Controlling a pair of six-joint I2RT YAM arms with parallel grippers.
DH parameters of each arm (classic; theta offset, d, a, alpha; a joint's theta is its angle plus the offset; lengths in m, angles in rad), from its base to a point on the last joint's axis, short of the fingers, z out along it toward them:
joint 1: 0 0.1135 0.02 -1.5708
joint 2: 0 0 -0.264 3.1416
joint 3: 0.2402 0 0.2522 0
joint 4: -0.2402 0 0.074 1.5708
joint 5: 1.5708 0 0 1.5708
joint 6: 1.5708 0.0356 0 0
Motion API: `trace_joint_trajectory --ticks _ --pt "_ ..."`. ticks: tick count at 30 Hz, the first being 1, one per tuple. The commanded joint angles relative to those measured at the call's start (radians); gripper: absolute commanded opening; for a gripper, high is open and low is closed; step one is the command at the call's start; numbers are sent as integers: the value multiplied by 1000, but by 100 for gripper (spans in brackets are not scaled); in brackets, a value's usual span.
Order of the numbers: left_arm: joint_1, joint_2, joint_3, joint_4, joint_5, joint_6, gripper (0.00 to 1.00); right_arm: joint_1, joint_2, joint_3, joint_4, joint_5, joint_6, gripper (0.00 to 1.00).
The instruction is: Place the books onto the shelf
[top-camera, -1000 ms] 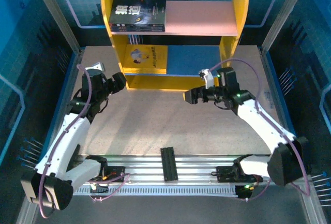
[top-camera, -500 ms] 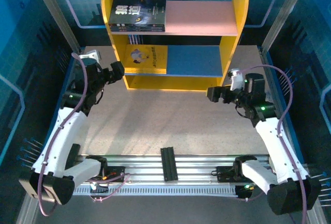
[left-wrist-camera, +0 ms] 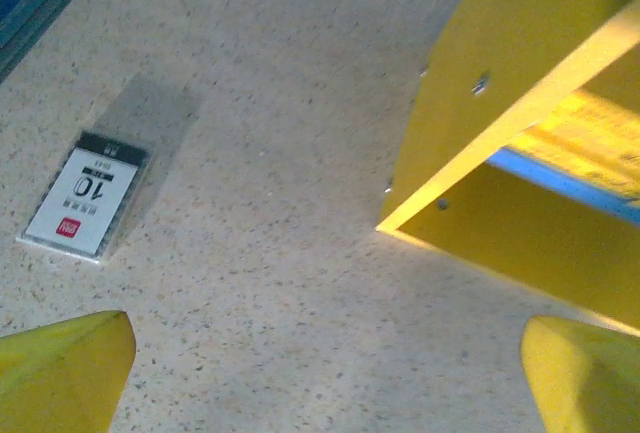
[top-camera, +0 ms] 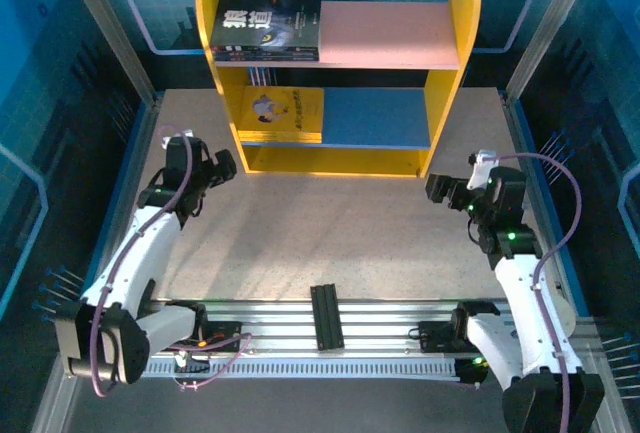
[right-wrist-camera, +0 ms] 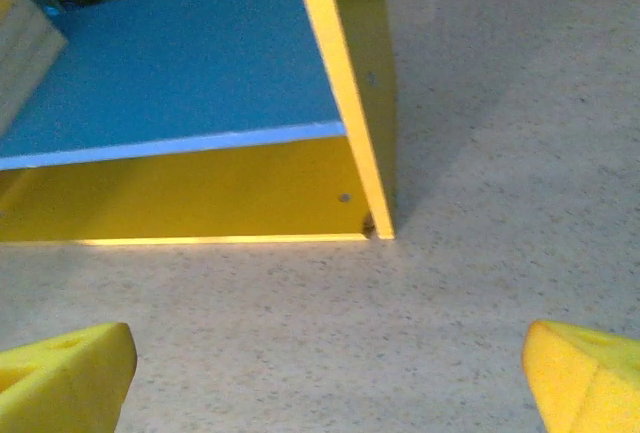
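Note:
The shelf (top-camera: 385,33) stands at the back of the table. A dark book (top-camera: 268,26) lies flat at the left of its pink upper board. A yellow book (top-camera: 283,113) lies at the left of the blue lower board (right-wrist-camera: 170,63). My left gripper (top-camera: 225,166) hovers open by the shelf's front left corner (left-wrist-camera: 400,223), with nothing between its yellow fingertips (left-wrist-camera: 65,368). My right gripper (top-camera: 437,189) is open and empty too, just off the front right corner (right-wrist-camera: 380,228). The yellow book's page edge (right-wrist-camera: 25,53) shows at the top left of the right wrist view.
A small white-and-black card (left-wrist-camera: 85,203) lies flat on the speckled tabletop, left of the shelf. A black bar (top-camera: 327,316) sits on the rails at the near edge. Metal frame posts (top-camera: 110,33) and blue walls enclose the table.
My right arm has pulled back to the right, away from the front of the shelf's lower board. My left arm has drawn back slightly towards the near left. Both books stay put.

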Motion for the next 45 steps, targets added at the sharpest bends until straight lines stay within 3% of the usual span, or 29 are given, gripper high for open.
trace_joint_trajectory --ticks 1,6,10,18,27,29,31,35,37,45 --pt "9 16 -103 246 -23 64 99 -10 -38 -121 262 85 -17 100" --pt "7 -6 -318 591 -71 174 99 -10 24 -231 439 84 -57 100" --pt "10 24 -404 732 -130 224 100 -7 141 -246 513 85 -64 100" --pt "10 184 -508 1045 -63 311 99 2 343 -293 796 101 -89 100" --pt "16 294 -521 1225 65 358 99 11 559 -320 1107 129 -142 100" --pt "17 333 -522 1266 65 358 99 -4 635 -337 1224 84 -130 100" --pt "19 363 -525 1301 92 364 99 10 630 -318 1169 55 -163 100" --pt "21 413 -521 1339 76 369 99 32 755 -321 1318 1 -200 100" --pt "29 409 -508 1307 45 341 99 48 726 -300 1223 23 -225 100" --pt "32 407 -510 1308 35 334 99 63 739 -251 1152 48 -234 100"
